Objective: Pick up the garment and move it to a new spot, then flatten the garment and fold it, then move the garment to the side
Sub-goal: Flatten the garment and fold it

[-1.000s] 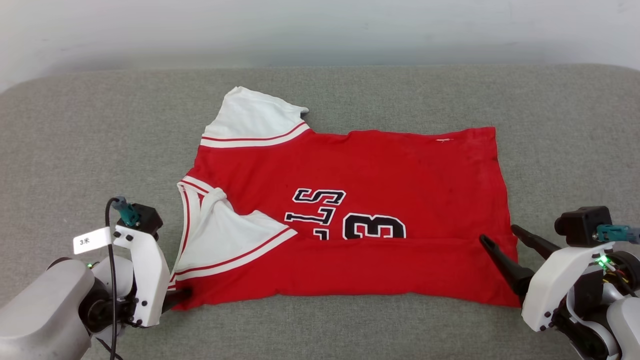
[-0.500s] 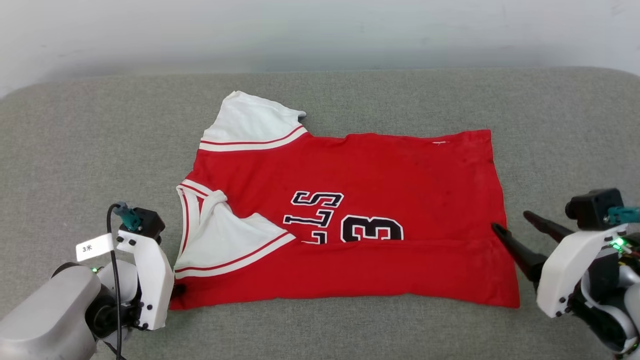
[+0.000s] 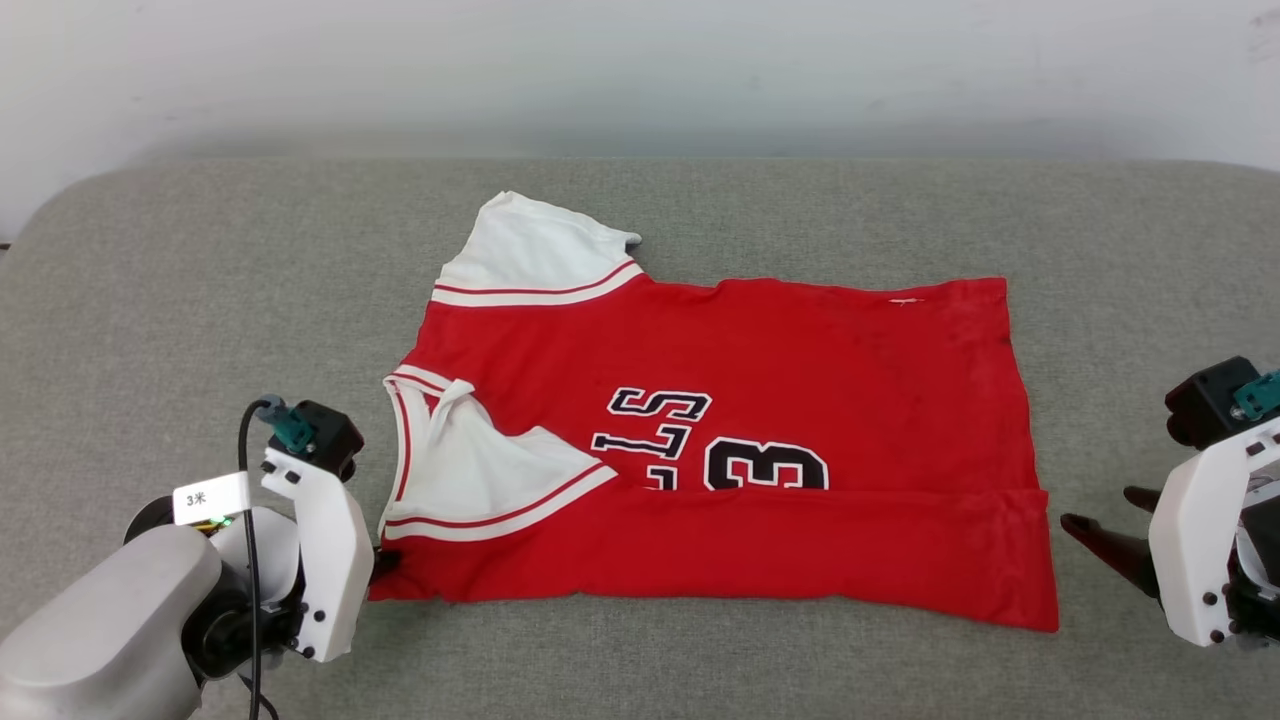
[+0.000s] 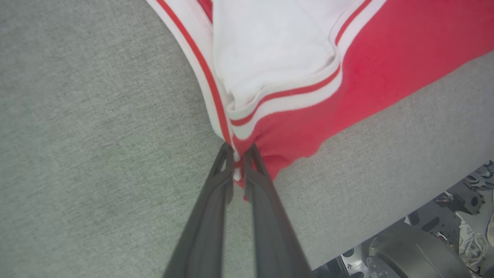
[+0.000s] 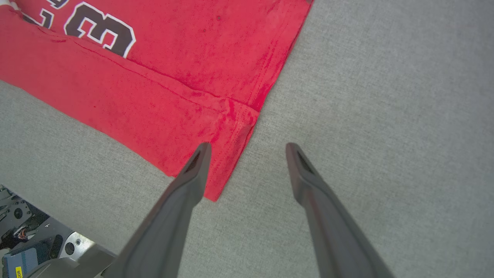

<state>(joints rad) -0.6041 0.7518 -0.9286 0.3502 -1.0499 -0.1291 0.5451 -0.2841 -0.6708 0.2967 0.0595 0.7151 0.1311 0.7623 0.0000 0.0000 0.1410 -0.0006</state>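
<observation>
Red cloth with white sleeves, the garment (image 3: 720, 440) lies spread across the middle of the grey fabric bench (image 3: 180, 300), collar end to the robot's left and hem to its right. Its near edge is folded up over the front. That fold cuts across the black, white-outlined lettering (image 3: 700, 445), so an S reads clearly in the head view while the large figure to its lower right is half covered. A white tag (image 3: 210, 497) on the left arm's cable reads "3米".

In the head view the left hand (image 4: 239, 150) is hidden behind its own white casing at the garment's near left corner. The left wrist view shows its fingers pressed together, pinching the cloth where the red-and-white striped trim meets the red body.

The right hand (image 3: 1097, 506) sits just beside the garment's near right corner, its fingers spread. The right wrist view places one finger (image 5: 193, 170) over that corner and the other over bare bench. The hand does not touch the cloth. The same view catches a small yellow sticker (image 5: 18, 272) below the bench edge, its digits too small to read surely.
</observation>
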